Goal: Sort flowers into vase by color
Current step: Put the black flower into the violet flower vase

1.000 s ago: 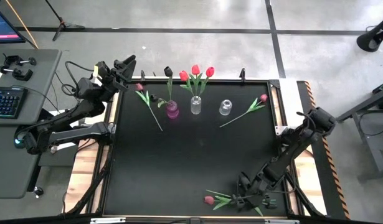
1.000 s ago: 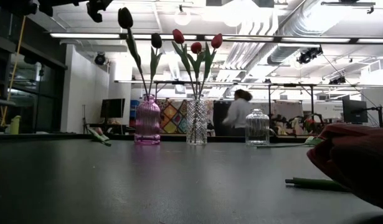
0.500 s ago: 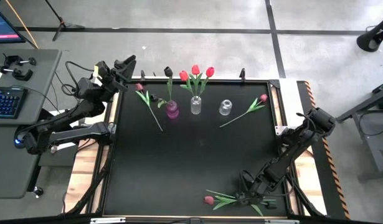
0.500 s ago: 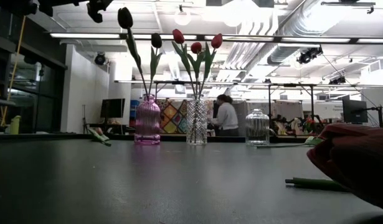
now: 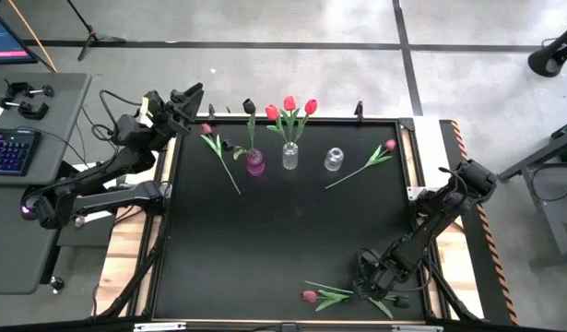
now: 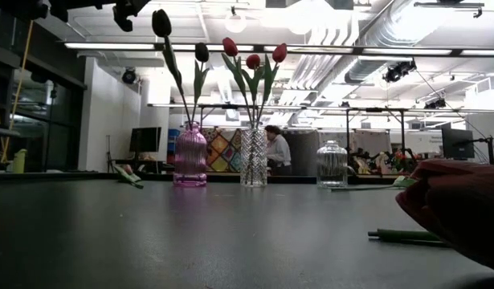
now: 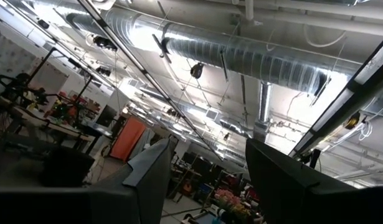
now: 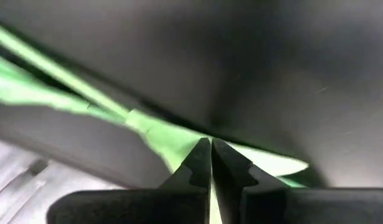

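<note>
Right gripper (image 5: 368, 293) sits low at the table's (image 5: 283, 240) near edge, fingers pinched together just above the green stem of a pink tulip (image 5: 310, 296) lying flat there; in the right wrist view the two fingertips (image 8: 200, 163) meet directly over the stem and leaf (image 8: 172, 134). The flower head lies on the side of the gripper away from the table's right edge, the stem running under the fingers. Farther back from this gripper, mid-row near the far edge, stand three vases: a pink vase (image 5: 254, 163) with two dark tulips (image 6: 161, 22), a clear cut-glass vase (image 5: 289, 155) with three red tulips (image 5: 289, 104), and a small clear vase (image 5: 333, 160) with no flower in it. A pink tulip (image 5: 388, 146) lies flat just beyond the small clear vase toward the right edge; another (image 5: 206, 130) lies flat past the pink vase. Left gripper (image 5: 189, 93) waits raised off the far left corner, fingers half open, holding nothing.
</note>
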Available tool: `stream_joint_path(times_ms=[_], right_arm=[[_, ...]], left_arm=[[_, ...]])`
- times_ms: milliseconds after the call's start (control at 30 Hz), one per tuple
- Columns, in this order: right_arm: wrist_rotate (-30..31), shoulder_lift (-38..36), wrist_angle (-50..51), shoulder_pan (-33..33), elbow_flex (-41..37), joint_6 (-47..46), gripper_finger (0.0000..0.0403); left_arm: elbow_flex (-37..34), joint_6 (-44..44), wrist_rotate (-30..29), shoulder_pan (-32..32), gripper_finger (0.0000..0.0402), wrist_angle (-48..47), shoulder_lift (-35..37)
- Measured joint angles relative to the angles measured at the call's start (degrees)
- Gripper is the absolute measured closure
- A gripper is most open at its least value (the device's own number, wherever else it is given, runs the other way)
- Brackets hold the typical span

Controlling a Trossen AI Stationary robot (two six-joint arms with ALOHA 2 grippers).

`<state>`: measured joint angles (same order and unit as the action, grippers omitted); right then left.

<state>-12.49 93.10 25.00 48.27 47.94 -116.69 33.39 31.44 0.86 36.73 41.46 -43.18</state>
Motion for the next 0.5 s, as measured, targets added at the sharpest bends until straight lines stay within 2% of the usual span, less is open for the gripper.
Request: stream_joint_path(times_ms=[200,400,500], right_arm=[[2.7,0.0,5.5,-2.7,0.0,3.0,0.0402],[3.9,-0.1,11.2,-8.8,0.1,10.2,0.0403],[4.2,-0.6,10.6,-10.9,0.0,14.4,0.0402]], left_arm=[[0.0,-0.1,0.0,0.0,0.0206,-0.1,0.0],[0.0,-0.1,0.0,0.0,0.0206,-0.1,0.0],[0.0,0.0,0.0,0.0,0.0206,0.0,0.0]])
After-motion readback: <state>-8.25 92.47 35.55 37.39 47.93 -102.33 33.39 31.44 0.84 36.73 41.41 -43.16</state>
